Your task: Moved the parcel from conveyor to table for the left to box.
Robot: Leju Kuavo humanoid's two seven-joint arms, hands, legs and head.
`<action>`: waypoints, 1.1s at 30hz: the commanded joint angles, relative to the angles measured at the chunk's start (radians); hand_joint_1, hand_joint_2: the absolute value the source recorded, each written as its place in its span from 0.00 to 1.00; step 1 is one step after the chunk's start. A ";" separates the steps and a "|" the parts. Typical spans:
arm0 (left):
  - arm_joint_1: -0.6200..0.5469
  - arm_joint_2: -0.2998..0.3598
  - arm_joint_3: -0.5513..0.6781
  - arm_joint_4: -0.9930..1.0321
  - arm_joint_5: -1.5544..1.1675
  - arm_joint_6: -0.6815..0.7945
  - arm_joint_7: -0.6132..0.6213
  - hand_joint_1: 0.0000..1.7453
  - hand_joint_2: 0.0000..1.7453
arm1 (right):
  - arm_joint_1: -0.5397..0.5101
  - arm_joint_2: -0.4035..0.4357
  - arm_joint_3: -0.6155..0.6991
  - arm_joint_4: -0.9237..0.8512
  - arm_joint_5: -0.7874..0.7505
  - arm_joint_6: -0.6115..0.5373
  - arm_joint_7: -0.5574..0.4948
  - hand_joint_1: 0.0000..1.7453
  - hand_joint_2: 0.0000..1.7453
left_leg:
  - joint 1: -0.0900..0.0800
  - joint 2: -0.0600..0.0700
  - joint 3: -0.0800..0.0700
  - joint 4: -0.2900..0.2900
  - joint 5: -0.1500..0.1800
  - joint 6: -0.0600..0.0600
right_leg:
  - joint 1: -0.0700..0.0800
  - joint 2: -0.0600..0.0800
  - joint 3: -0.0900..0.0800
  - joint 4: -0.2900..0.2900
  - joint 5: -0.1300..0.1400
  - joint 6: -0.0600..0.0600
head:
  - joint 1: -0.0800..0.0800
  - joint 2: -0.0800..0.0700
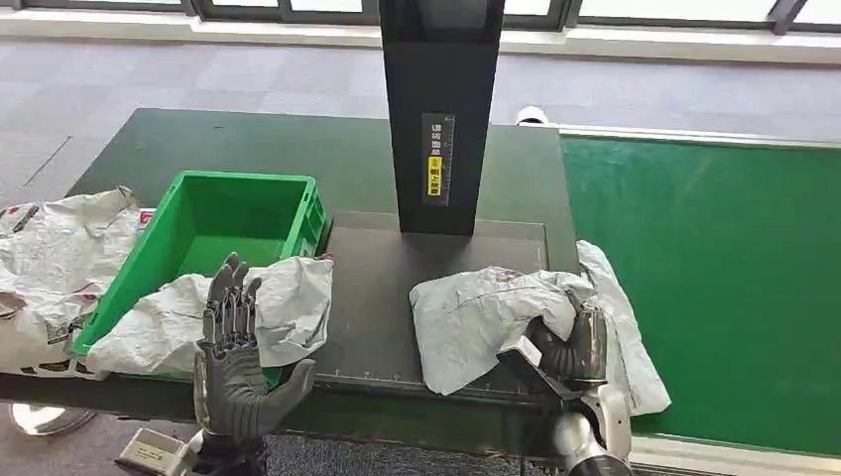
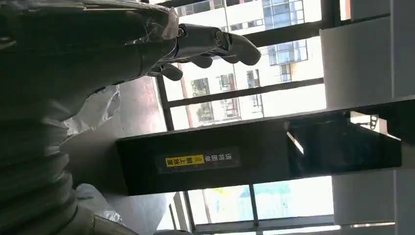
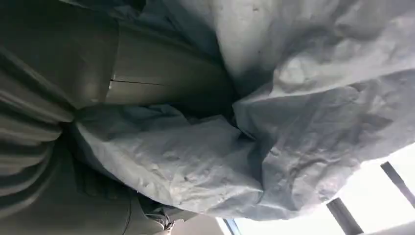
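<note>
Several grey parcels face you on the dark worktop. Beside it runs the green conveyor, while a green crate holds one crumpled parcel over its near rim. Your right hand grips another parcel, lying across the worktop's dark platform and conveyor edge. Your left hand hovers upright, fingers spread, holding nothing.

crinkled matt grey plastic parcel under the right hand; beside the left hand, a glossy green plastic crate.
</note>
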 commanded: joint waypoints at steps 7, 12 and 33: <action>-0.019 0.005 -0.002 0.058 -0.016 0.020 0.002 0.00 1.00 | -0.114 0.051 0.140 0.220 -0.006 0.017 0.030 0.76 1.00 | 0.001 0.001 0.001 -0.002 0.002 0.000 | 0.001 0.001 0.001 -0.003 0.002 -0.001 | 0.000 0.000; -0.013 -0.002 0.002 0.045 -0.027 0.045 0.002 0.00 1.00 | -0.146 0.061 0.196 0.215 -0.042 0.050 0.019 0.04 1.00 | 0.001 0.004 0.000 0.000 0.000 0.000 | 0.001 0.004 -0.001 -0.001 0.002 0.000 | 0.000 0.000; 0.075 -0.003 0.072 -0.064 -0.102 0.122 0.002 0.00 0.00 | 0.097 -0.049 0.319 -0.361 -0.166 0.314 0.093 0.00 1.00 | 0.001 -0.002 0.000 -0.001 0.001 0.000 | 0.001 -0.003 0.001 -0.003 0.001 0.000 | 0.000 0.000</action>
